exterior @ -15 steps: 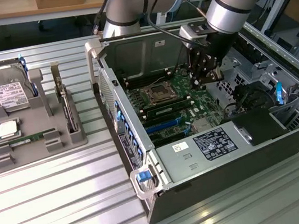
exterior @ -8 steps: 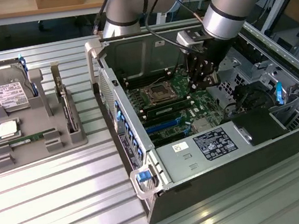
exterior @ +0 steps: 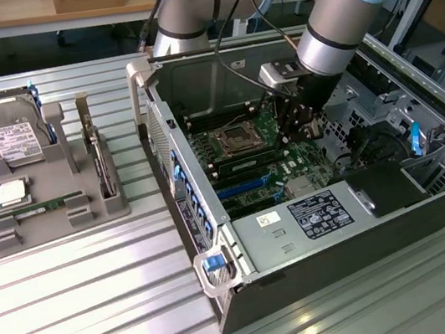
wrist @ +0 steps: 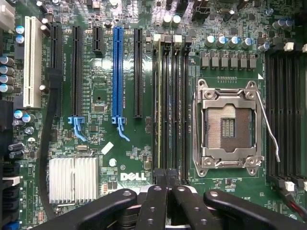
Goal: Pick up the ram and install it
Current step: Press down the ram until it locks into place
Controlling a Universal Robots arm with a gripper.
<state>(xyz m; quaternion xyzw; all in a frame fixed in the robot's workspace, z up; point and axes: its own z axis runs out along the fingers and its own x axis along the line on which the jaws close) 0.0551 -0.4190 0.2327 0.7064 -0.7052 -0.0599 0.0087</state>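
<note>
Ram, a long thin green circuit-board stick (wrist: 159,105), appears to stand edge-up in a black memory slot (wrist: 165,105) on the green motherboard (wrist: 96,143). Its long axis runs straight away from the tool (wrist: 168,189), which is fully closed, holds nothing and hovers at the stick's near end.

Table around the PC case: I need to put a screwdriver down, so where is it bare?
The table is bare in front of the grey tray and along the PC case near its front corner. The strip between tray and case is narrow. Inside the case it is crowded: arm, motherboard, cables.
</note>
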